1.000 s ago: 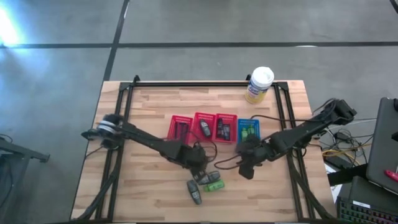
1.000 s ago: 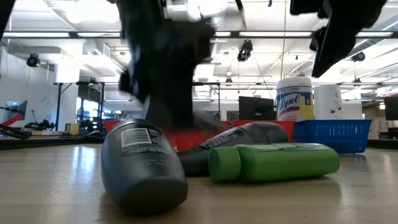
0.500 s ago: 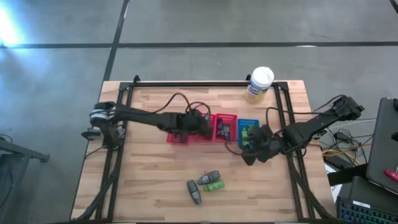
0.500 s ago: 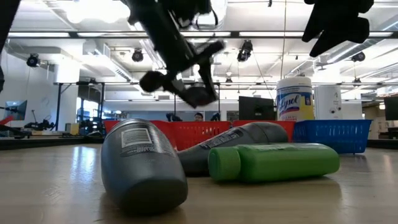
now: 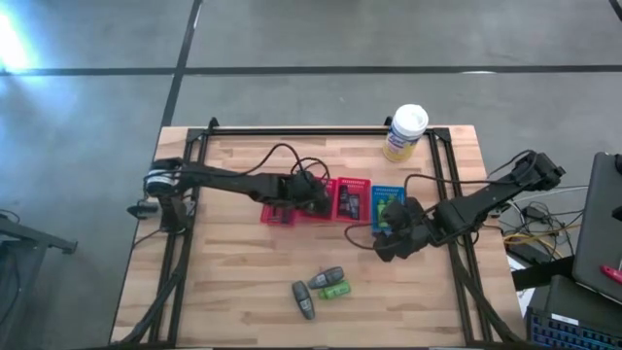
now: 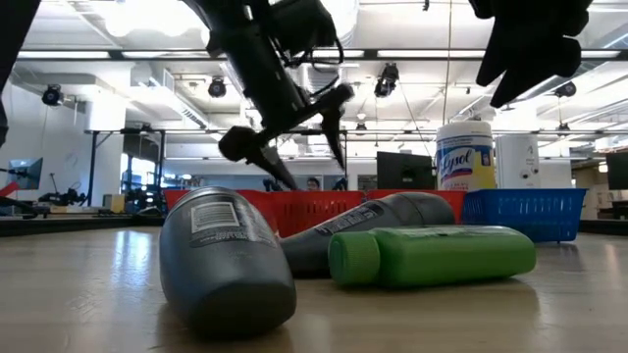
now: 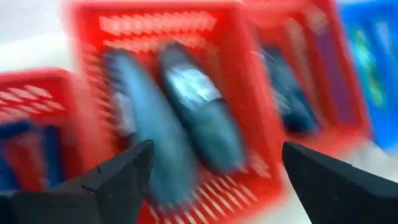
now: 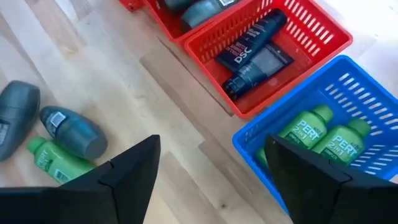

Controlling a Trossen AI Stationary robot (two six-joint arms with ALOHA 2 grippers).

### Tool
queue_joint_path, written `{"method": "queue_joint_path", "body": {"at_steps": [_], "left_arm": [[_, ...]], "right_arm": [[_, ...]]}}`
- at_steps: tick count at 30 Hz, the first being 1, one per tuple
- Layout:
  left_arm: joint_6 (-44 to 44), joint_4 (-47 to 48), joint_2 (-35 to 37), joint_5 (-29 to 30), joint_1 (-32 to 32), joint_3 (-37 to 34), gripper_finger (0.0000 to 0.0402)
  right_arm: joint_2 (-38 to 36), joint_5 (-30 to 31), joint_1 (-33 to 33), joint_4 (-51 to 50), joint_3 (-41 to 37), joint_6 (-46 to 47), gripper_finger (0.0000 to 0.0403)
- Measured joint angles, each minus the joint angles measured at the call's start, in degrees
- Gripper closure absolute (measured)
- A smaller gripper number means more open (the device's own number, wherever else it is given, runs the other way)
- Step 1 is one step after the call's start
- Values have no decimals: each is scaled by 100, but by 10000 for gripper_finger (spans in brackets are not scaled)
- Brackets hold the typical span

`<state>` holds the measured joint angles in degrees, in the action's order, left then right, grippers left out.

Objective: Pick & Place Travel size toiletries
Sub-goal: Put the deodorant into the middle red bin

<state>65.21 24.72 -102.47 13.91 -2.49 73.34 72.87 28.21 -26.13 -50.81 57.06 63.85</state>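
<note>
- The left gripper [image 5: 313,197] hangs over the second red basket [image 5: 318,198] in the row, and its fingers [image 7: 118,180] are spread wide apart with nothing between them.
- Straight under it, in the left wrist view, two dark grey bottles [image 7: 193,124] lie side by side in that red basket. It's pretty blurry, so I can't read any labels.
- The right gripper [image 5: 386,245] sits just in front of the blue basket [image 5: 388,205], above bare wood. Its fingers [image 8: 127,171] are apart too, and empty.
- The blue basket has two green bottles [image 8: 317,140] lying in it, side by side.
- The red basket next to the blue one [image 8: 273,53] holds dark tubes [image 8: 255,53], one with white lettering.
- Three toiletries are still out on the table [image 5: 224,282], near the front edge: a dark grey bottle [image 5: 304,298], another dark grey bottle [image 5: 326,279] and a green bottle [image 5: 334,291]. They're bunched close together, all lying on their sides.
- From the low view, the green one [image 6: 432,255] lies right against the grey bottle behind it [image 6: 373,230], and the other grey one [image 6: 226,260] is nearest the camera.
- A big white-and-yellow canister [image 5: 404,132] stands at the back edge of the table, well apart from everything else.
</note>
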Motion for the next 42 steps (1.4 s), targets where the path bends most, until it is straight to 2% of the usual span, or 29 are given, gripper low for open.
{"method": "queue_joint_path", "body": {"at_steps": [2, 4, 8, 10, 15, 20, 26, 33, 42], "left_arm": [[-447, -29, 94, -472, 87, 70, 39], [-1256, -46, 237, -966, 294, 118, 39], [-3005, 45, 518, -1753, 1129, 166, 50], [-3697, 148, 585, -1746, 1638, 166, 56], [-5424, 216, 530, -1310, 2734, 160, 69], [-7321, 382, 135, -1168, 3232, 157, 85], [-7913, 375, -395, -1191, 3057, 295, 92], [-8823, 557, -810, -1668, 3004, 648, 92], [-8781, 613, -1132, -1801, 2986, 651, 97]], "right_arm": [[2, -113, 2, 0, 0, -100, 113], [-1, -306, 2, -2, 0, -232, 108], [-1, -699, 0, -31, 0, -623, 101], [-1, -801, -5, -38, -5, -743, 101], [-6, -949, -11, -56, -9, -868, 113], [-10, -1177, -11, -96, -13, -828, 130], [-12, -1244, -11, -138, -13, -528, 145], [-12, -1240, -11, -137, -13, -240, 156], [-12, -1176, -11, -149, -13, -185, 159]]}}
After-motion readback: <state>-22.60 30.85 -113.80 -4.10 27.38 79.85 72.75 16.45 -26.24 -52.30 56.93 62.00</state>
